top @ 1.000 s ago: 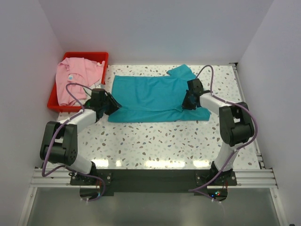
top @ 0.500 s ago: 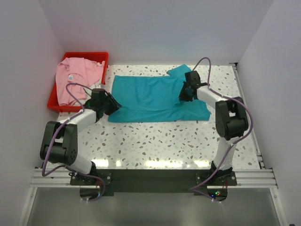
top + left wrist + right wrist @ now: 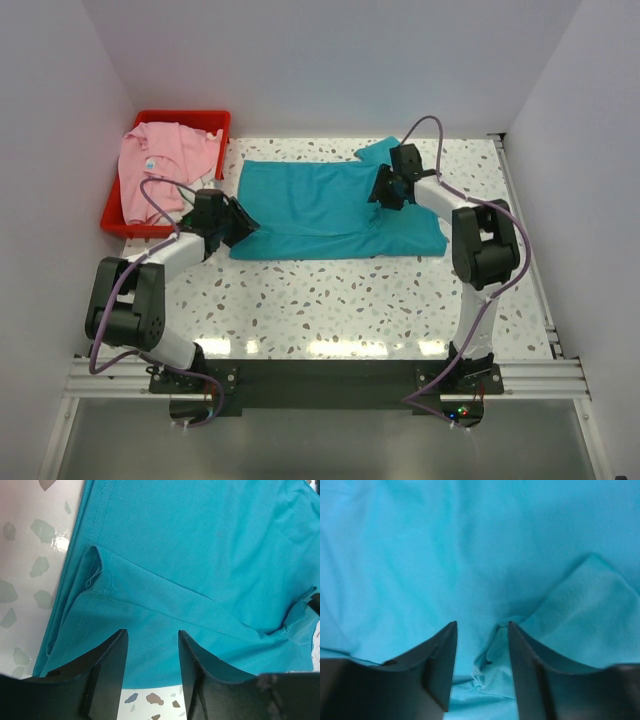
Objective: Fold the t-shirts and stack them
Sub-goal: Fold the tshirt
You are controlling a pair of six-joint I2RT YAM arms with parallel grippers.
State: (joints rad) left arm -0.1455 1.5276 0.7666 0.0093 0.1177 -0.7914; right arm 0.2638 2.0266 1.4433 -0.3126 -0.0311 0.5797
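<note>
Teal shirt (image 3: 320, 205) lies spread on the surface (image 3: 350, 290) beneath both claws. Left claw (image 3: 150, 635) is parted and empty over the hem. Right claw (image 3: 481, 627) is parted too, a raised fold between its fingers. Pink shirt (image 3: 160, 160) lies in the red bin (image 3: 175, 115) beyond the left claw.

the left arm (image 3: 160, 258) and the right arm (image 3: 487, 245) look alike: slim white tube links joined by chunky matte black motor housings. a thin purple cable (image 3: 152, 190) loops along each. both bases sit on a black base plate (image 3: 320, 383) against a silver aluminium rail (image 3: 100, 375), with small red and green lights (image 3: 460, 412) at the right base. the left gripper (image 3: 151, 635) and the right gripper (image 3: 481, 626) have matte black wedge-shaped fingers with flat inner faces.
</note>
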